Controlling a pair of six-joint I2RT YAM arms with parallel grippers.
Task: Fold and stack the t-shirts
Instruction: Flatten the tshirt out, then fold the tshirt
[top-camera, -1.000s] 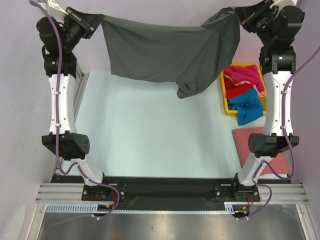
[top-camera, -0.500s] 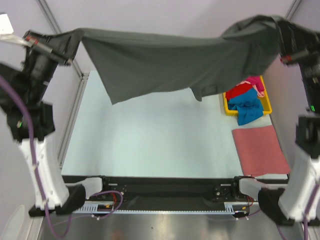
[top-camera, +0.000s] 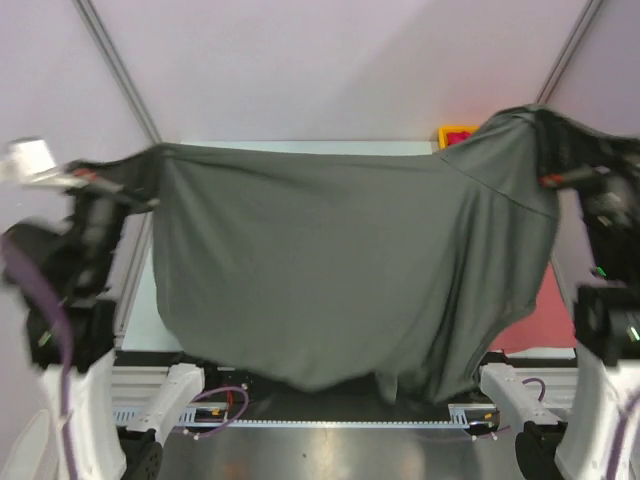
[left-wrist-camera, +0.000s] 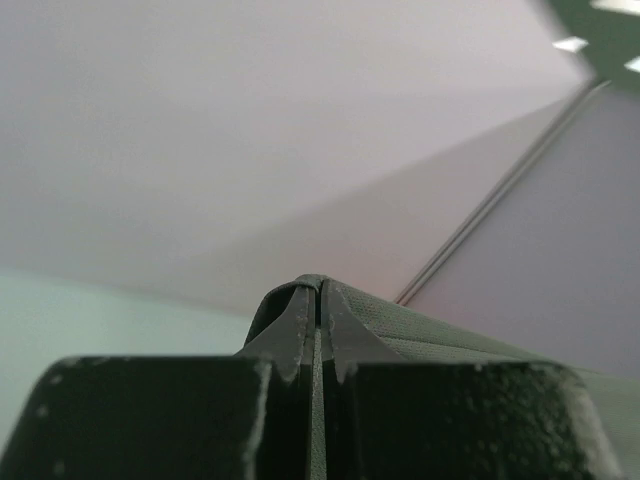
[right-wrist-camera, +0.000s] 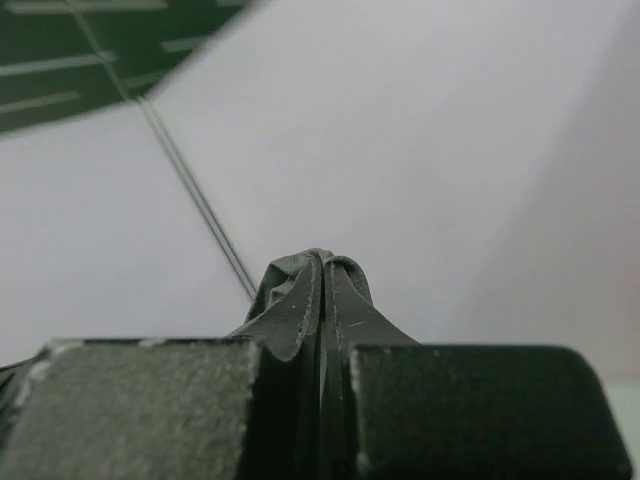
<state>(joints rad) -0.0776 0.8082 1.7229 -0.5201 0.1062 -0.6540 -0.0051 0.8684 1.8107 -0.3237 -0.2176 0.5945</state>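
Observation:
The large dark grey t-shirt hangs spread wide in the air between both arms and hides most of the table. My left gripper is shut on its left top corner; the left wrist view shows the cloth pinched between the closed fingers. My right gripper is shut on its right top corner, with a bunch of cloth over the fingertips in the right wrist view. The folded salmon-pink t-shirt shows as a strip at the right. Only a bit of the magenta t-shirt shows; the red and blue t-shirts are hidden.
A corner of the yellow tray shows above the shirt at the back right. The pale table shows as strips at the back and the left. Frame posts rise at both back corners.
Both arms have lifted and swung toward the near edge, carrying the grey t-shirt up and forward. It now hangs close to the camera, covers the table and hides most of the tray's shirts.

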